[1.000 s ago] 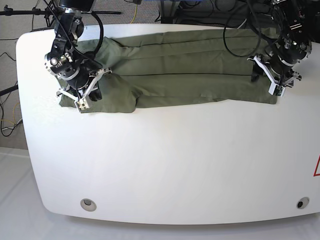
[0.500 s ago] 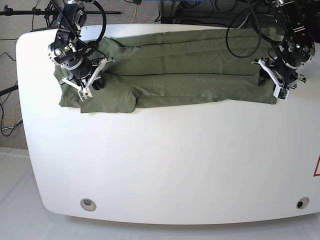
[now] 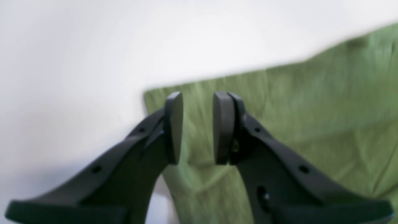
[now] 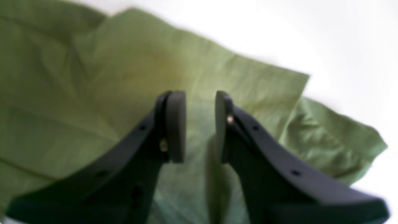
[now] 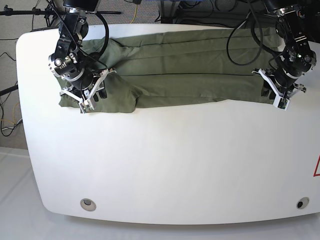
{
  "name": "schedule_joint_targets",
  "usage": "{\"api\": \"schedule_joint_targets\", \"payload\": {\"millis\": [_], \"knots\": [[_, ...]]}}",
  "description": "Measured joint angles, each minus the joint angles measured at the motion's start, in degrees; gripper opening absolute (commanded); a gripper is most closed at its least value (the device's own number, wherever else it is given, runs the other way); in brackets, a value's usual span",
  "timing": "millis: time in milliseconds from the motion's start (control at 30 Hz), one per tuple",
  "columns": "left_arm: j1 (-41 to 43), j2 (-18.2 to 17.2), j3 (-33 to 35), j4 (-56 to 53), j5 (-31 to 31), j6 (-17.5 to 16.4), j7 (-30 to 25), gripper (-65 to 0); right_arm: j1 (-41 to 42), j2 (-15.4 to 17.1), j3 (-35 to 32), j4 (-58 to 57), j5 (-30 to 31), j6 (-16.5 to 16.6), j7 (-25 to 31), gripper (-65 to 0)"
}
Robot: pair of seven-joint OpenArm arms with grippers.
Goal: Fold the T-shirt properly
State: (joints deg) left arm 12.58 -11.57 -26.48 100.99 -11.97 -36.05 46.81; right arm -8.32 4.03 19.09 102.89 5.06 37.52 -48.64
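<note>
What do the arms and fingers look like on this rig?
Both arms are black metal with round silver joint housings and looped black cables. The left gripper and right gripper have white brackets in the base view. Wrist views show matte black curved fingers with flat dark pads and small holes.

i see the white bench [image 5: 165, 165] with rounded corners, two round ports near its front edge, one left [image 5: 88, 203] and one right [image 5: 302, 203]. a red mark [image 5: 316, 167] sits at its right edge. cables [image 5: 200, 12] lie beyond the far side.

Plain olive-green T-shirt [image 5: 190, 70], white table [image 5: 175, 165]
</note>
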Motion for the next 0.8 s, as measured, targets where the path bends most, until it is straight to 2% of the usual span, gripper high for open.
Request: {"api": "schedule_joint_targets", "payload": {"millis": [67, 167, 233, 300, 367, 567, 800], "knots": [[1.0, 0.5, 0.0, 0.1, 0.2, -0.1, 0.0, -52.8, 0.0, 0.2, -0.1, -0.3, 0.5, 0.0, 0.0, -64.3], [2.9, 1.6, 0.0, 0.2, 0.1, -1.8, 0.0, -55.8, 0.0, 0.5, -0.3, -1.1, 0.7, 0.0, -0.2, -65.0], [3.5, 2.1, 0.1, 0.0, -0.1, -2.3, 0.3, -55.5, 0.3, 0.4, -0.4, -1.9, 0.4, 0.0, -0.4, -64.8], [3.3, 2.1, 0.1, -0.9, -0.8, -2.3, 0.2, -50.8, 0.5, 0.4, -0.5, -2.8, -0.5, 0.0, -0.2, -62.5], [2.8, 1.8, 0.1, -1.9, -1.2, -1.8, -0.5, -38.5, 0.4, 0.4, -0.5, -3.4, -1.0, 0.0, 1.8, -59.8], [1.9, 1.0, -1.1, -2.4, -1.1, -1.3, -3.8, -32.5, -1.2, -0.6, -0.5, -4.5, -2.2, 0.0, 2.5, -55.9], [1.8, 1.8, -0.3, -2.8, -0.5, -0.9, -4.2, -36.9, -5.7, -3.1, -0.7, -0.9, -0.6, 0.5, 3.3, -56.6]]}}
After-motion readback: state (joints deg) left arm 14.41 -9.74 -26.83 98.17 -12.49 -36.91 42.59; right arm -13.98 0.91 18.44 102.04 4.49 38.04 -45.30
